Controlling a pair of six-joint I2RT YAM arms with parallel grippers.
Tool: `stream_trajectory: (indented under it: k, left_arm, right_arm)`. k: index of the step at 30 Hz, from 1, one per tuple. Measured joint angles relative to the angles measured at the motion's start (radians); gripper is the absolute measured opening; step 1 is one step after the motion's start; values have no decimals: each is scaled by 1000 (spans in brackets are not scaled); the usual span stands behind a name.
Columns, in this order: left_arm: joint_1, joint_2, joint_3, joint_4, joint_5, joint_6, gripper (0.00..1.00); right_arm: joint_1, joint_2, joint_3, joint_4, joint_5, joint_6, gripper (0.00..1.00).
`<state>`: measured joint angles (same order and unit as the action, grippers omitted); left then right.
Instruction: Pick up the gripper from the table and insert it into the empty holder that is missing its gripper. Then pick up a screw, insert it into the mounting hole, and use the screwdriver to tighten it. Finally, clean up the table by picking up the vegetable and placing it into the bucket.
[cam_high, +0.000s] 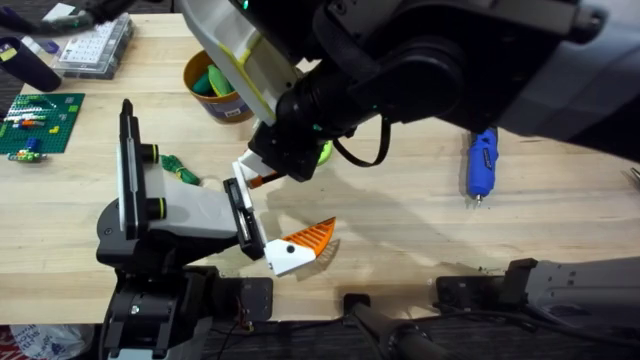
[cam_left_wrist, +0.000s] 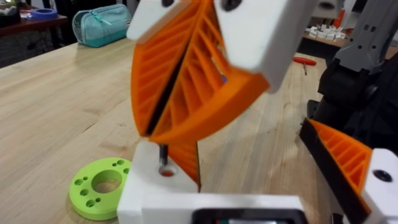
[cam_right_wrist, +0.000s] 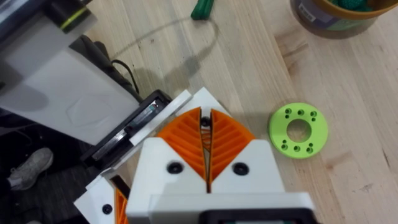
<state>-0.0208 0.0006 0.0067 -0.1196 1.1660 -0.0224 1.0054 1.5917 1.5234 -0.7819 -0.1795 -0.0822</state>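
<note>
The grey and black holder (cam_high: 180, 215) sits on my left arm at the lower left. Its dotted white-and-orange finger (cam_high: 292, 250) and the gripper (cam_high: 246, 168) stand apart on its jaw plate, so my left gripper (cam_high: 290, 207) is open with bare table between. From the left wrist, the gripper (cam_left_wrist: 155, 190) shows a mounting hole on top. My right gripper (cam_right_wrist: 205, 118) hangs right over it, pads (cam_left_wrist: 186, 81) shut on a dark screw (cam_right_wrist: 204, 122) whose tip (cam_left_wrist: 163, 154) reaches the hole. The blue screwdriver (cam_high: 482, 160) lies at the right. A green vegetable (cam_high: 180, 170) lies near the yellow-orange bucket (cam_high: 215, 100).
A lime-green ring disc (cam_right_wrist: 298, 130) lies on the table beside the holder. A green brick plate (cam_high: 40, 122) and a clear parts box (cam_high: 95, 45) sit at the far left. The right arm's dark bulk (cam_high: 450, 60) spans the top of the overhead view.
</note>
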Motion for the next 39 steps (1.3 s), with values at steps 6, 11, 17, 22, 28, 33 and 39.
stream_trajectory:
  k: [6, 11, 17, 22, 28, 33, 39]
  left_arm:
    - [0, 0, 0, 0, 1, -8, 988]
    - [0, 0, 0, 0, 1, -8, 988]
    - [0, 0, 0, 0, 1, -8, 988]
    - [0, 0, 0, 0, 1, -8, 988]
    - [0, 0, 0, 0, 1, -8, 988]
    - [0, 0, 0, 0, 1, -8, 987]
    - [0, 0, 0, 0, 1, -8, 986]
  right_arm:
    - [0, 1, 0, -4, -6, 0, 11]
    - [0, -4, 0, -13, -29, 3, 11]
    - [0, -75, -1, -15, -35, 4, 11]
    - [0, -123, -1, -15, -39, 5, 11]
    - [-7, -124, -1, -16, -41, 57, 11]
    - [-31, -126, -2, -14, -47, 93, 11]
    - [-37, -173, -76, 47, -47, 124, 11]
